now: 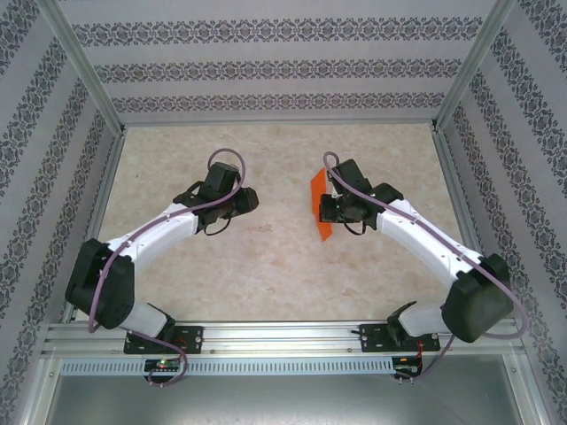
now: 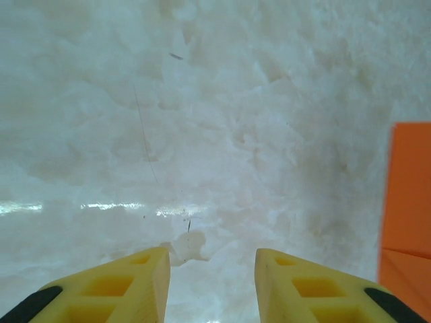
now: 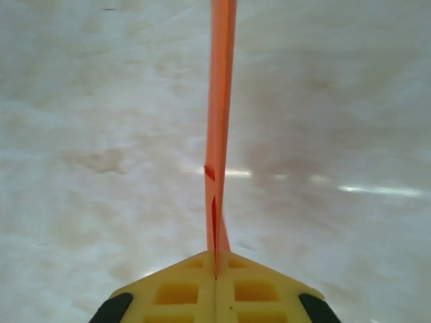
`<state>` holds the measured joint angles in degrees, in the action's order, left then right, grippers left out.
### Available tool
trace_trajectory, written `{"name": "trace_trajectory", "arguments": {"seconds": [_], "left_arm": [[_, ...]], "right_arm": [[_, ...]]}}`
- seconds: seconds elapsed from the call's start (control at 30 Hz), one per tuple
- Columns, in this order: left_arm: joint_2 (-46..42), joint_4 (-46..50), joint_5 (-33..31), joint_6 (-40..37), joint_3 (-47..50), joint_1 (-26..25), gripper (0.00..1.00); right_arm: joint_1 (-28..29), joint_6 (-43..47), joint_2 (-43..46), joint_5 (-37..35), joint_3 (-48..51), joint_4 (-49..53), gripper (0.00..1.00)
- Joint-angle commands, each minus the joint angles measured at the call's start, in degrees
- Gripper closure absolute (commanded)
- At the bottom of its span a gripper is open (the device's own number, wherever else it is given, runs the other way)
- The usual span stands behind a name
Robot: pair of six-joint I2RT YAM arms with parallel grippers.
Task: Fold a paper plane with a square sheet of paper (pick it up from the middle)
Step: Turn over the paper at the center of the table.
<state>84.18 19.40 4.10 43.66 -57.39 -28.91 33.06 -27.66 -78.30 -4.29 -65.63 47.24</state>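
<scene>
The orange sheet of paper (image 1: pixel 318 211), folded into a narrow paper plane shape, hangs above the table at centre right. My right gripper (image 1: pixel 328 209) is shut on it. In the right wrist view the paper (image 3: pixel 220 101) stands on edge and runs straight away from the closed fingertips of that gripper (image 3: pixel 215 261), with its layers slightly parted near the grip. My left gripper (image 1: pixel 253 200) hovers to the left of the paper, apart from it. The left gripper (image 2: pixel 212 259) is open with only bare table between its yellow fingers (image 2: pixel 283 269), and the orange paper (image 2: pixel 407 202) shows at the right edge of its view.
The marble-patterned tabletop (image 1: pixel 266 257) is ringed by patterned walls (image 1: pixel 266 66) on aluminium posts (image 1: pixel 84 66). A metal rail (image 1: pixel 283 336) carrying both arm bases runs along the near edge.
</scene>
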Motion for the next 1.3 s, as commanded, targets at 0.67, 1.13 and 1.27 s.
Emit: {"name": "trace_trajectory", "arguments": {"seconds": [0.67,1.13,1.27], "left_arm": [[-14.6,2.8,-9.9,3.6,12.6,7.0,0.55],[-17.8,-0.8,-0.2,1.5,14.0,8.7,0.51],[-13.3,-5.3,6.6,1.0,11.7,6.2,0.55]], "right_arm": [[21.0,-12.8,-36.1,-16.3,-23.7,23.7,0.86],[21.8,-8.9,-20.3,-15.1,-22.1,8.1,0.50],[13.1,-10.5,-3.0,-12.5,-0.5,-6.6,0.43]]}}
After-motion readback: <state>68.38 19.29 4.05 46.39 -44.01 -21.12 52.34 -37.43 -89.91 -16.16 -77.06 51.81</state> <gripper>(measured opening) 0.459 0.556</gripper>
